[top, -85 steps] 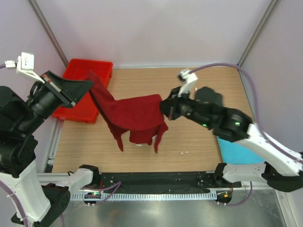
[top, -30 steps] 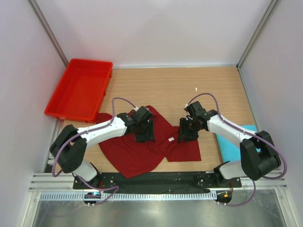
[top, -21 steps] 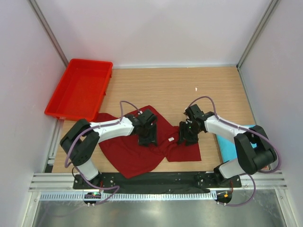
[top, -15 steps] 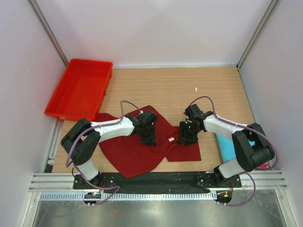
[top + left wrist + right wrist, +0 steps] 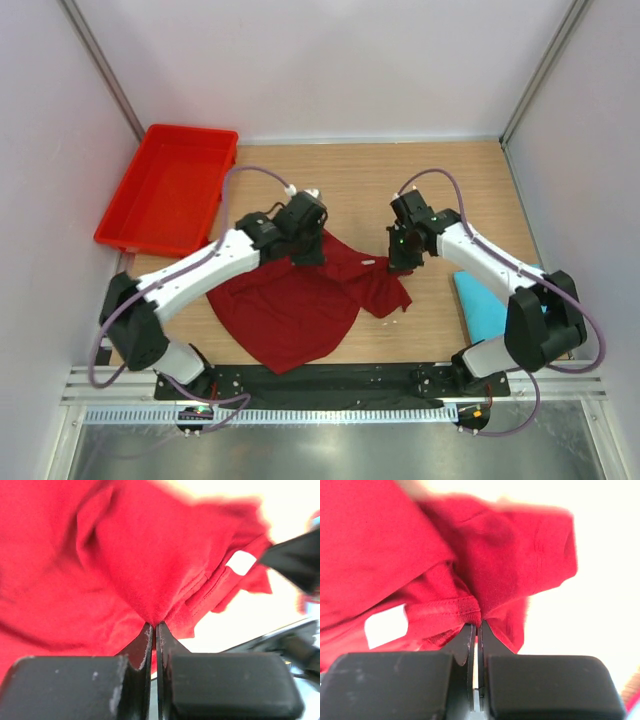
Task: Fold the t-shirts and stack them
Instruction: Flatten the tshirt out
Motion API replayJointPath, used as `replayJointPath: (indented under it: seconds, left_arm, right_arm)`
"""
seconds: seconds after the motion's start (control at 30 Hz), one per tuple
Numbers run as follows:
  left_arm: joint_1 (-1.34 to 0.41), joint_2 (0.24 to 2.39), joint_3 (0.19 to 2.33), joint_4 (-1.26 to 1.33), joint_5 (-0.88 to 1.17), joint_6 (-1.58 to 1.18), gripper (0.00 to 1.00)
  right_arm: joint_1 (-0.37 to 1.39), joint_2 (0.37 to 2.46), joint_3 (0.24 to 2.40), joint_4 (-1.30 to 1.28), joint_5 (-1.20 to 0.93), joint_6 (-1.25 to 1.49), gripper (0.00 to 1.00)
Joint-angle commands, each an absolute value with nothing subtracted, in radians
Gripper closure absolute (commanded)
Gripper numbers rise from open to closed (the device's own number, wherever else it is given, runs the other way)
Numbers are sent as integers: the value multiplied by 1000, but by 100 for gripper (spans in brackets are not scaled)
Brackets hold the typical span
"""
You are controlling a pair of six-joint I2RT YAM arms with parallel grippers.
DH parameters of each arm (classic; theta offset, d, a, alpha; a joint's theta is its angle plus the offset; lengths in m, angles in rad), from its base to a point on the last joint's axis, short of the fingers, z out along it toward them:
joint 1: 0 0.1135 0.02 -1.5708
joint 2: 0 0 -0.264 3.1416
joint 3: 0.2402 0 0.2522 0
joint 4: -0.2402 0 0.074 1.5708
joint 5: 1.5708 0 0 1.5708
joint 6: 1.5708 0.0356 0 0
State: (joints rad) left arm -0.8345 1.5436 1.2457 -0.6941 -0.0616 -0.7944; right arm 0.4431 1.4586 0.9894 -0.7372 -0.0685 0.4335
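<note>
The dark maroon t-shirt [image 5: 290,305] lies crumpled on the wooden table, its far edge lifted. My left gripper [image 5: 308,250] is shut on the shirt's upper left part; the left wrist view shows cloth [image 5: 150,580] pinched at the tips of my left gripper [image 5: 154,625]. My right gripper [image 5: 400,262] is shut on the shirt's upper right edge; the right wrist view shows a hemmed fold [image 5: 465,607] pinched at the tips of my right gripper [image 5: 476,625]. A folded turquoise t-shirt [image 5: 483,305] lies at the right, partly under the right arm. A bit of the pink shirt shows by the turquoise one.
A bright red plastic tray [image 5: 170,190] sits at the far left of the table, nothing showing in it. Bare wood [image 5: 360,180] lies beyond the shirt. Walls close in on the left, the far side and the right.
Both grippers have moved away from me, dragging and lifting the maroon shirt's edge toward the far side. The shirt has shifted up and bunched between them.
</note>
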Motion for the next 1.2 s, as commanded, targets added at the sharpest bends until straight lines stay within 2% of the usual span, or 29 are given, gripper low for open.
replayJointPath:
  seconds: [0.0, 0.13, 0.3, 0.37, 0.47, 0.5, 0.57, 0.6, 0.67, 0.7, 0.83, 1.03, 1.07, 1.1, 1.17]
  left_arm:
    - [-816, 1385, 1402, -827, -215, -668, 100]
    - [-807, 1286, 1537, -851, -238, -583, 100]
    - [-805, 1213, 1657, -870, -213, -558, 100]
    - [-805, 1203, 1696, -870, -200, -571, 100]
    - [-805, 1186, 1710, -867, -150, -597, 100]
    - [-805, 1177, 1707, -867, -141, -604, 100]
    - [-805, 1166, 1692, -870, -137, -614, 100]
    - [-805, 1160, 1687, -876, -141, -614, 100]
    - [-805, 1141, 1671, -882, -146, -612, 100]
    - [-805, 1138, 1664, -888, -146, -612, 100]
    - [-805, 1129, 1669, -900, -120, -617, 100]
    - [-805, 1115, 1648, -868, -80, -661, 100]
    - [-805, 1114, 1647, -864, -83, -669, 100]
    - [-805, 1115, 1651, -861, -80, -684, 100]
    - [-807, 1117, 1654, -850, -71, -696, 100]
  right_arm:
    - [440, 1353, 1171, -865, 47, 391, 99]
    - [442, 1322, 1314, -931, 14, 377, 99]
    - [448, 1305, 1404, -963, -182, 371, 99]
    - [460, 1284, 1369, -942, -343, 392, 96]
    - [515, 1227, 1248, -829, -578, 489, 84]
    - [591, 1192, 1214, -796, -685, 517, 69]
    - [678, 1157, 1122, -735, -739, 558, 59]
    - [719, 1129, 1096, -733, -733, 571, 48]
    - [716, 1037, 1036, -744, -678, 580, 35]
    - [700, 1016, 1035, -765, -588, 551, 22]
    - [686, 1012, 1094, -861, -379, 522, 20]
    - [735, 1055, 1040, -580, -468, 623, 30]
    - [782, 1060, 1035, -577, -409, 597, 29]
    - [801, 1061, 1023, -571, -369, 577, 19]
    - [836, 1058, 973, -531, -313, 537, 11]
